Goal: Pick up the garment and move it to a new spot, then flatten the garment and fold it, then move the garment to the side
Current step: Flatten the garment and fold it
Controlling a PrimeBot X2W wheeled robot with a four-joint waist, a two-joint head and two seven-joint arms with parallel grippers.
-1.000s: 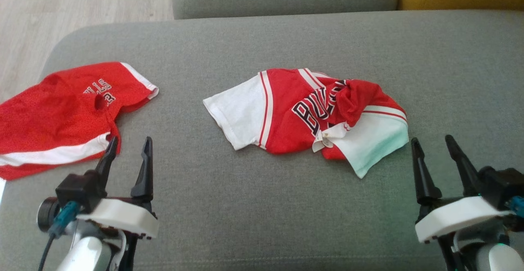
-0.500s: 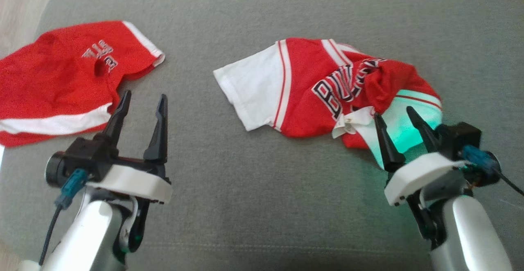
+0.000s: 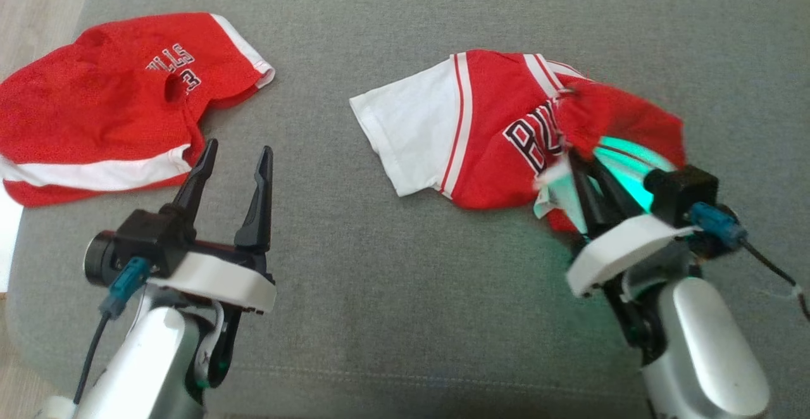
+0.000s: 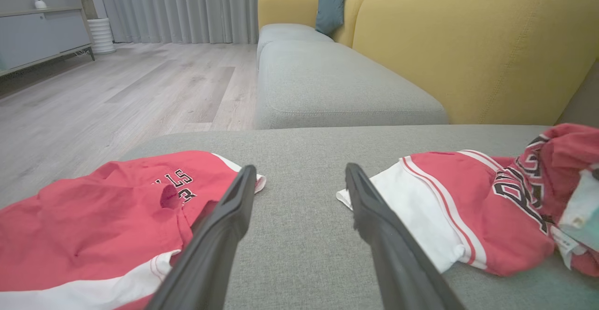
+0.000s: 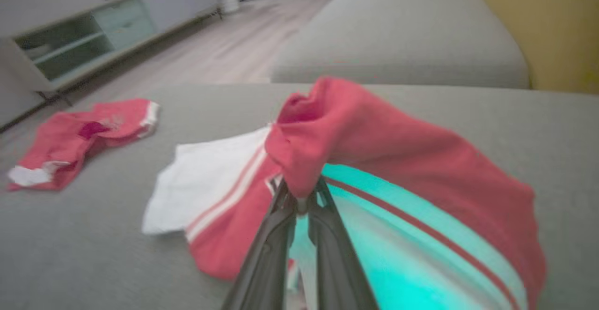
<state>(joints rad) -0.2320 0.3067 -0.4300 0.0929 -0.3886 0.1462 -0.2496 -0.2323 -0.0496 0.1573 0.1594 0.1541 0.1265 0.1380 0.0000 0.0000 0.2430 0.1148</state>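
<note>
Grey fabric sofa cushion [image 3: 392,318] holds the crumpled red-and-white jersey [image 3: 487,134] at two o'clock, the right gripper [image 5: 303,194] pinching its red fold. Move fast, with a fingertip pinch. The left gripper [image 3: 237,156], at eight o'clock, has its fingers spread.

Reds and whites on grey, as you look across the sofa.

Your garment [image 3: 487,147] is red with white sleeves, thin red and white stripes at the seams, and black lettering edged in white. A green-teal glow tints its white part near the right claw [image 5: 303,193]. The other cloth [image 3: 95,109] is a mesh-textured red with a broad white band, a white hem and small white lettering. You'll find black fingers [image 3: 258,197] on a white housing [image 3: 215,280] at the left claw [image 3: 239,148], and the right claw is coloured the same. The seat [image 3: 380,292] is plain grey weave, the sofa back [image 4: 468,43] mustard yellow, the cushion [image 4: 331,1] dull teal, the floor [image 4: 140,80] pale wood grain, and the curtains [image 4: 187,5] grey.
</note>
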